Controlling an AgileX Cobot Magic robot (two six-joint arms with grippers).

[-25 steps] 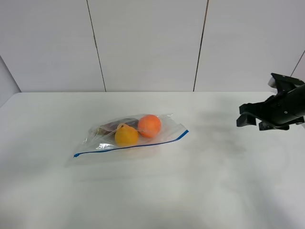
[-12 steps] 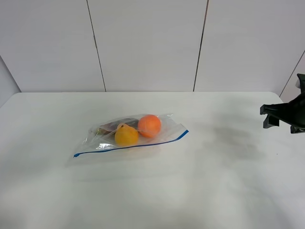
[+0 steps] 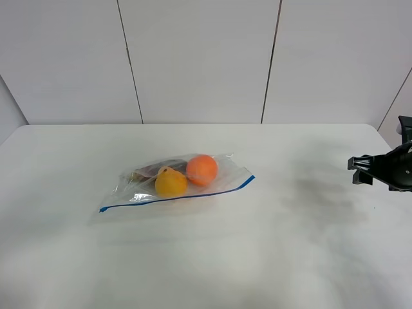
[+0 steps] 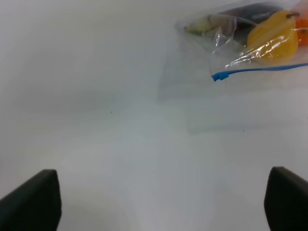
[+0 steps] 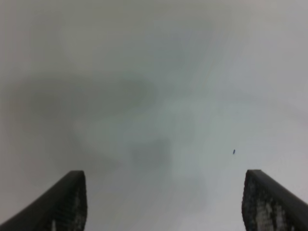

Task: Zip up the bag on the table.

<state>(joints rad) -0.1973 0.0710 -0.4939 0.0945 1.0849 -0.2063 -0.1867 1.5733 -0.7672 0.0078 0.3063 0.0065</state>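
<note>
The clear bag (image 3: 175, 183) lies flat on the white table (image 3: 206, 257), left of centre, with a blue zipper strip (image 3: 177, 196) along its near edge. An orange fruit (image 3: 202, 169) and a yellow fruit (image 3: 170, 183) show through it. The left wrist view shows the bag's end (image 4: 250, 43) with the strip's tip (image 4: 219, 76); my left gripper (image 4: 159, 202) is open and empty, well short of the bag. My right gripper (image 3: 362, 170) hangs above the table's right edge, far from the bag; in its wrist view it (image 5: 163, 202) is open over bare table.
A white panelled wall (image 3: 206, 61) stands behind the table. The right arm's shadow (image 3: 318, 196) falls on the tabletop right of the bag.
My right gripper has drawn back to the right, away from the bag, and dipped slightly. The bag has not moved.
</note>
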